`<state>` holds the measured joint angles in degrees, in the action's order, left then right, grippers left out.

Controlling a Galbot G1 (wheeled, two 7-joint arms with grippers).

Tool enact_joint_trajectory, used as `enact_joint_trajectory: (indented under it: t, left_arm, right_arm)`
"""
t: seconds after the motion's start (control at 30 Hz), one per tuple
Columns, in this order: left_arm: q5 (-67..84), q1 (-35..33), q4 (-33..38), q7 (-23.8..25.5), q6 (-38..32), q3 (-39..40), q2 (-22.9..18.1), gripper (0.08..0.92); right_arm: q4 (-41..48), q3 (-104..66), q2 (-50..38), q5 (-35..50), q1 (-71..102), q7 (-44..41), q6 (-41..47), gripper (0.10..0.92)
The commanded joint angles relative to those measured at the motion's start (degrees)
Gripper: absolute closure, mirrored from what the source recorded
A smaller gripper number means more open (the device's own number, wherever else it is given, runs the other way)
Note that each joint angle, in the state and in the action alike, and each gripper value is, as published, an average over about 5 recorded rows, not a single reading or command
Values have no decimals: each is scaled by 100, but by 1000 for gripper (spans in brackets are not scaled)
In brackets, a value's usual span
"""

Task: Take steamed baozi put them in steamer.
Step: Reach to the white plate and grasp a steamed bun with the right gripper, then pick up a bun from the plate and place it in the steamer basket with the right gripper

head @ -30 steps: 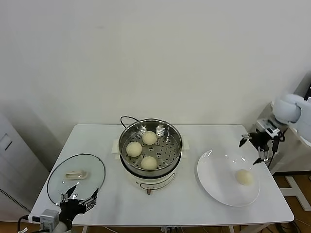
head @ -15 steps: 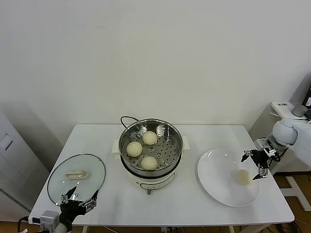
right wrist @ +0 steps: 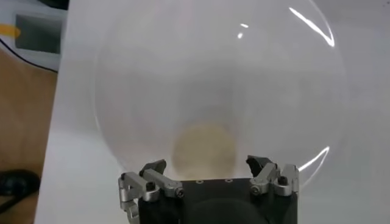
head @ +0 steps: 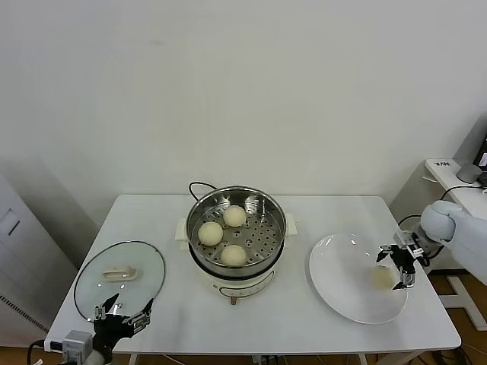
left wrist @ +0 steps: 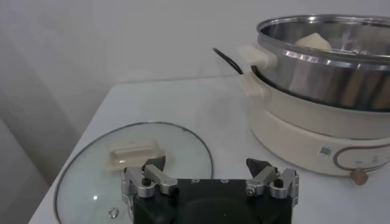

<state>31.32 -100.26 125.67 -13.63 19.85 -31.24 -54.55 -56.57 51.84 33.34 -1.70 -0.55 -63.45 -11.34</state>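
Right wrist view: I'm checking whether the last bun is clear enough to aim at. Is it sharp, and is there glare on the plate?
Right wrist view: the bun is soft-edged and pale against the plate, with bright glare streaks along the rim. Head view: that bun shows faintly beside the right claw.

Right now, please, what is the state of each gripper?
Left gripper: open, empty, by the glass lid.
Right gripper: open around the last baozi on the plate, not yet gripping.
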Motion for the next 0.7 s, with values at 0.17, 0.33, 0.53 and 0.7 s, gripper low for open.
enact_joint_trajectory:
  t: [0.17, 0.33, 0.53, 0.7]
  left_arm:
    - [-6, -23, -2, -1, -4, -13, -2, 177]
    - [-8, -18, 19, -4, 6, -12, -18, 177]
    - [-34, -30, 33, -12, 16, -17, -46, 177]
    - [-35, -8, 40, -22, 29, -33, -78, 177]
  right_arm:
    - [194, -337, 210, -166, 270, -104, -11, 347]
    - [-10, -75, 62, -33, -17, -223, 39, 493]
    - [-587, 1226, -304, 842, -1333, -299, 333, 588]
    - [-1178, 3115, -387, 2306, -3405, -229, 960, 592]
